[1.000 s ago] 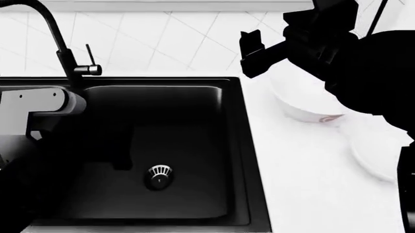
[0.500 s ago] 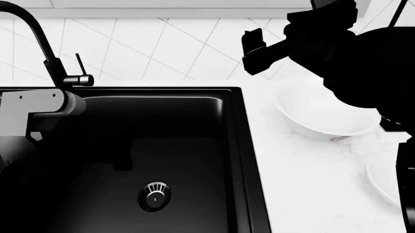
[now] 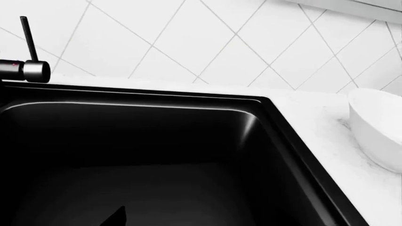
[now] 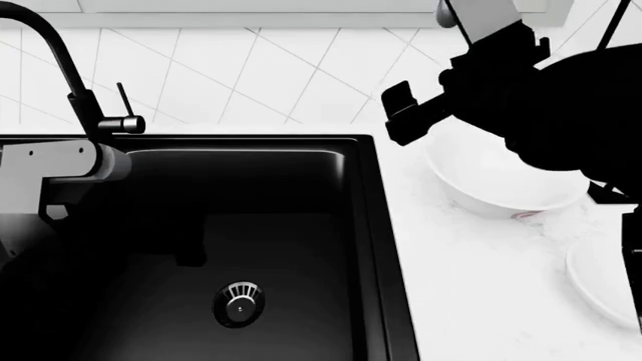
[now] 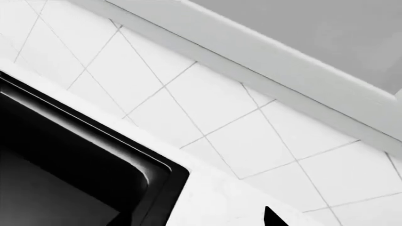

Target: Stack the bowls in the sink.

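Note:
The black sink point(image 4: 373, 226) fills the left and middle of the head view, with a round metal drain point(image 4: 239, 304). The larger white bowl point(image 4: 492, 184), pinkish mark on its side, stands on the counter right of the sink; it also shows in the left wrist view point(image 3: 380, 127). The smaller bowl point(image 4: 605, 284) lies nearer, at the right edge. My right gripper point(image 4: 401, 113) hovers above the counter beside the larger bowl's far left rim, open and empty. My left gripper point(image 4: 191, 252) hangs inside the basin, open and empty; only one fingertip point(image 3: 117, 217) shows in its wrist view.
A black gooseneck faucet point(image 4: 60, 60) with a side lever stands at the sink's back left. A white marble counter point(image 4: 482, 301) runs right of the sink. A white tiled wall point(image 4: 261, 75) rises behind. The right wrist view shows the sink's corner point(image 5: 75, 155) and two fingertips point(image 5: 271, 217).
The head view first shifted, so the sink and bowls sit lower in the picture. Since then my right gripper has dropped a little toward the larger bowl. The bowls have not moved.

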{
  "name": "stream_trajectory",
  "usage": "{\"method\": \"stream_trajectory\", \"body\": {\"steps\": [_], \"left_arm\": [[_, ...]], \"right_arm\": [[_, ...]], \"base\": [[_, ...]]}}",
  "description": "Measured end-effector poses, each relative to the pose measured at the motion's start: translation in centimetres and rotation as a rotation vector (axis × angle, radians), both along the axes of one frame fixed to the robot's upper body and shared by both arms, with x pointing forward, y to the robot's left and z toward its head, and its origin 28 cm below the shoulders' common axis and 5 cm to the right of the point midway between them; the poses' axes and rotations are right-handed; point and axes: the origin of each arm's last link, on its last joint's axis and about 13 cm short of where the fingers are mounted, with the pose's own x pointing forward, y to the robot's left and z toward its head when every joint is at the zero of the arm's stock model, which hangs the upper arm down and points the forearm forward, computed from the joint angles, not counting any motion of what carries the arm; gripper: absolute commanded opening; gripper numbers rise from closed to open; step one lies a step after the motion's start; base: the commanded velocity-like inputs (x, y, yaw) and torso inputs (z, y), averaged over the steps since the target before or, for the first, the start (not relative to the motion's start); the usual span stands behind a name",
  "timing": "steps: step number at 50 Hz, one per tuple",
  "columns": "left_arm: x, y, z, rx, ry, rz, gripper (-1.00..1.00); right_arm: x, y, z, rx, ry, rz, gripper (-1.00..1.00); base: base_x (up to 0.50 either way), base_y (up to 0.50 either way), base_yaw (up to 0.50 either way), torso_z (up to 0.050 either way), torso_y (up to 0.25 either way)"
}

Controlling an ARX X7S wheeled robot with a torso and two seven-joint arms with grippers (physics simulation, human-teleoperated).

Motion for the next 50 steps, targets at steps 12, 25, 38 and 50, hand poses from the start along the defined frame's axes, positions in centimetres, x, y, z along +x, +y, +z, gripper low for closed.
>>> {"method": "stream_trajectory", "body": {"steps": [12,25,38,50], "left_arm": [[0.0,0.0,-0.1,-0.005,0.001,-0.003,1.0],[-0.1,0.0,-0.2,-0.009,0.001,-0.003,1.0],[-0.1,0.0,-0.2,-0.008,0.002,-0.003,1.0],[-0.1,0.0,-0.2,-0.006,0.002,-0.001,1.0]], "right_arm": [[-0.3,-0.2,-0.3,-0.043,0.044,0.004,1.0],[-0.4,-0.5,-0.7,-0.077,0.077,0.007,1.0],[-0.3,-0.5,-1.2,-0.1,0.099,0.008,1.0],[-0.3,-0.5,-1.9,-0.116,0.121,0.015,1.0]], "base": [[0.0,0.0,0.0,0.0,0.0],[0.0,0.0,0.0,0.0,0.0],[0.0,0.0,0.0,0.0,0.0],[0.0,0.0,0.0,0.0,0.0]]}}
